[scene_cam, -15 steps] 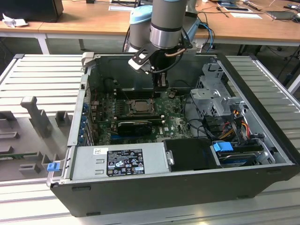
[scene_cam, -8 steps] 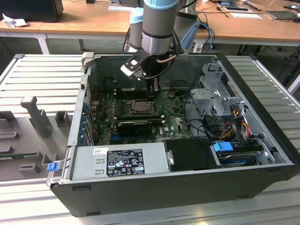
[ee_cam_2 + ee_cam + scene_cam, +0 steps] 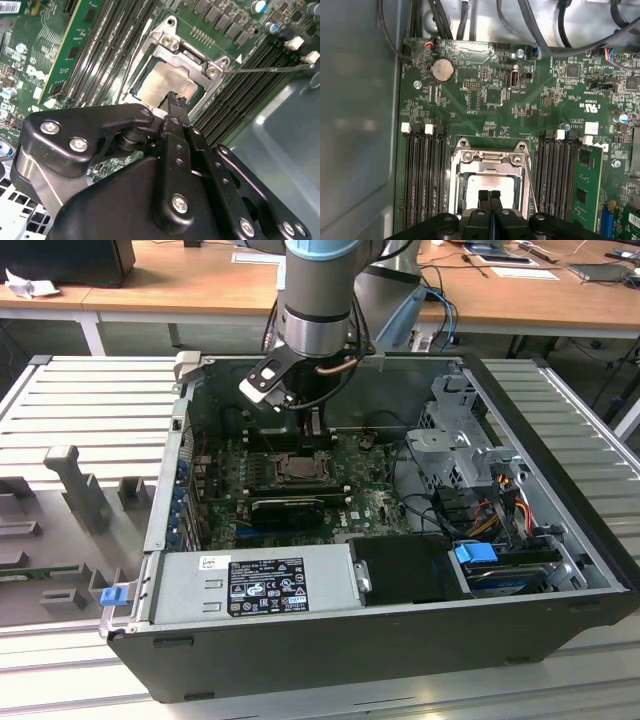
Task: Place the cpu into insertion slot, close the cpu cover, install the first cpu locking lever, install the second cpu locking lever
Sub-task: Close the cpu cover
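Note:
The insertion slot sits in the middle of the green board inside the open computer case. The silvery cpu lies in it, framed by the dull-metal cpu cover, which looks folded down around it. My gripper hangs right over the cpu with its two black fingers pressed together and nothing between them; I cannot tell whether the tips touch the chip. A thin wire locking lever runs along one side of the socket.
Long black RAM slots flank the socket, with a green memory card in one. A coin battery and cables lie beyond. In the exterior view a power supply and drive cage crowd the case.

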You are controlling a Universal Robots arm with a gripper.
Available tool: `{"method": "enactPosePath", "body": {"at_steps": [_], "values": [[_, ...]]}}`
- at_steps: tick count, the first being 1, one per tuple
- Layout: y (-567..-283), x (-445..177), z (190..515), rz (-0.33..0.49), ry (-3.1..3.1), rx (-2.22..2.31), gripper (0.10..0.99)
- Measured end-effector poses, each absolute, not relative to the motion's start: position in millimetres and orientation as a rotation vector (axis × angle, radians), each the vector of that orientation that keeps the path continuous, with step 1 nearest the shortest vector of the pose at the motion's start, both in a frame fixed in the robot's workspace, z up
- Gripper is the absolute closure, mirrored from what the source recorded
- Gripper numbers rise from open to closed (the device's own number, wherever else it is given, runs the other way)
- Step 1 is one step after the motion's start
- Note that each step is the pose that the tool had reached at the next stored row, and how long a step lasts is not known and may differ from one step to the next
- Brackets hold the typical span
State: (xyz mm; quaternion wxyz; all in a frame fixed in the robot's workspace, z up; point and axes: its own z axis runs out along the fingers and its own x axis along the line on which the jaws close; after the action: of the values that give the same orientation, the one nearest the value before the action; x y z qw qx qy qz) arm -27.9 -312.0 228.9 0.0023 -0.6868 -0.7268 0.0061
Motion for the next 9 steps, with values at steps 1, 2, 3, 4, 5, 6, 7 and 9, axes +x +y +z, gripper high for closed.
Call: {"method": "enactPosePath", "body": {"at_steps": [1, 2, 3, 4, 5, 6, 7, 9], "values": [[-312.0, -30.9, 228.9, 0.019, -2.280, -2.155, 0.980], [-312.0, -32.2, 228.9, 0.019, -2.280, -2.155, 0.980], [-312.0, -33.6, 228.9, 0.019, -2.280, -2.155, 0.980], [-312.0, -35.1, 228.9, 0.019, -2.280, -2.155, 0.980], [-312.0, -36.2, 228.9, 0.019, -2.280, -2.155, 0.980], [-312.0, -37.4, 228.9, 0.019, -2.280, -2.155, 0.980], [-312.0, -38.3, 228.9, 0.019, -2.280, -2.155, 0.980], [-312.0, -39.2, 228.9, 0.019, -2.280, -2.155, 0.980]]}}
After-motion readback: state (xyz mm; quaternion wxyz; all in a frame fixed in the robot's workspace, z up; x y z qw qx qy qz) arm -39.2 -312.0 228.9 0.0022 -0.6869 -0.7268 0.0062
